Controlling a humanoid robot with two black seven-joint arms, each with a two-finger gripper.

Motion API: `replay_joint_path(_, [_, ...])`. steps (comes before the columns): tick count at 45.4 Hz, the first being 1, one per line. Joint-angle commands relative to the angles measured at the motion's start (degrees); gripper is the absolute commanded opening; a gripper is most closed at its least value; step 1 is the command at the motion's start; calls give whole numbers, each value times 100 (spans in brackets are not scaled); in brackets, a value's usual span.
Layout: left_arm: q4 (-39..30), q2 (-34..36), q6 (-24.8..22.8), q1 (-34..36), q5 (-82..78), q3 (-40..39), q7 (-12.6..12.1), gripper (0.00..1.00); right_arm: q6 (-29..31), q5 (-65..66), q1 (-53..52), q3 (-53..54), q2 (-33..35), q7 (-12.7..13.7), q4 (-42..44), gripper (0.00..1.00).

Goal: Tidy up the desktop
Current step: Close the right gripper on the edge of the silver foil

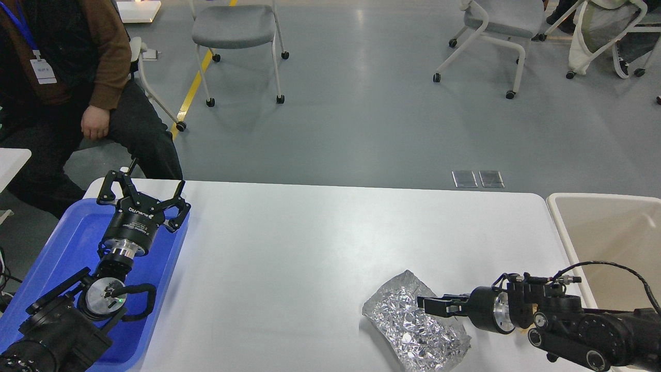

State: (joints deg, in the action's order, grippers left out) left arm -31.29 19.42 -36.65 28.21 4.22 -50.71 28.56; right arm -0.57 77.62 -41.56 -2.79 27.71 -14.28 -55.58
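Note:
The white desktop (310, 243) holds one crumpled silver foil packet (408, 328) near its front right. My right gripper (424, 304) comes in from the right, points left and lies low at the foil's upper right edge. It is seen side-on and dark, its fingers partly closed, and I cannot tell whether they hold the foil. My left gripper (144, 187) is open and empty, held above the far right corner of the blue tray (72, 243).
The blue tray sits at the desktop's left edge, under my left arm. A beige bin (609, 232) stands just past the right edge. A seated person (77, 77) is at the far left, and wheeled chairs (237, 31) stand on the floor behind.

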Motion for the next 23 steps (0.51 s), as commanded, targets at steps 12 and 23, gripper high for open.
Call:
replay_joint_path(12, [0,0,0,0,0,0,0,100,-347,16,-63,-539,-2,-303,338,31])
replay_joint_path(23, [0,0,0,0,0,0,0,100,-365,-11,-28,-530,86,-330,241,0])
